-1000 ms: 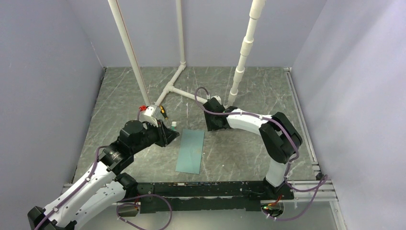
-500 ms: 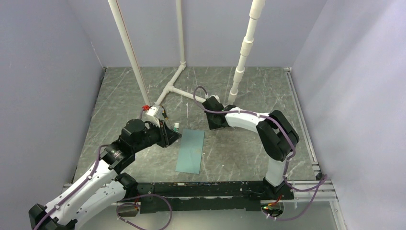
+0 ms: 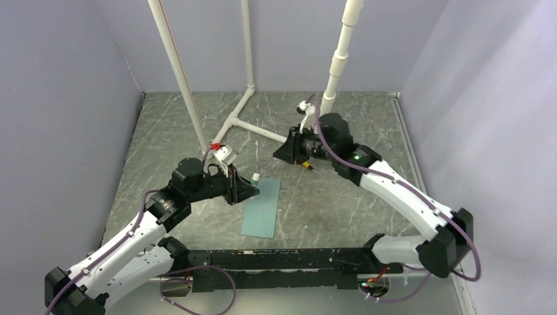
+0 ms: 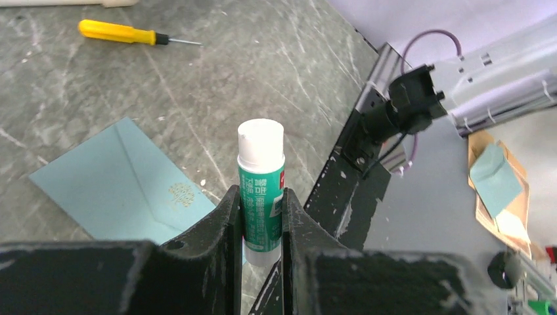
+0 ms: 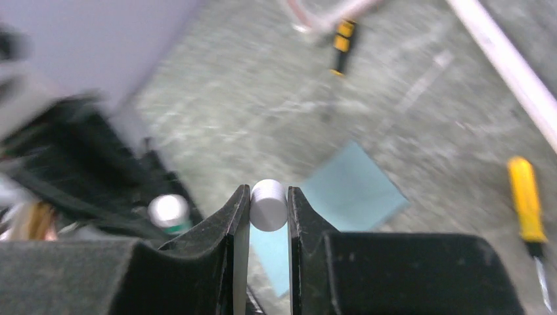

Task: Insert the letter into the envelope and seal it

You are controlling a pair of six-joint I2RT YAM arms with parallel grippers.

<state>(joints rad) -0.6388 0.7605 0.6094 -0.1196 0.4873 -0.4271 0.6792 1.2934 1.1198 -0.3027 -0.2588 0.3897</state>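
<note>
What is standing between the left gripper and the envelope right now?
Nothing visible lies between them. The left gripper is shut on a glue stick, which is near the envelope's far corner, and nothing lies on the envelope's face.

Envelope point(image 3: 261, 209) matt paper; glue stick point(image 4: 261, 190) glossy plastic; cap point(image 5: 268, 205) smooth plastic; table point(image 3: 328, 203) marbled, dull.

White-and-black left arm point(image 3: 131, 236) is extended toward centre, black left gripper point(image 4: 261, 197) clamped on a green-and-white glue stick point(image 4: 261, 164). Right arm point(image 3: 401, 190) is angled inward, right gripper point(image 5: 269, 197) pinched on a small white cylinder point(image 5: 268, 209).
</note>
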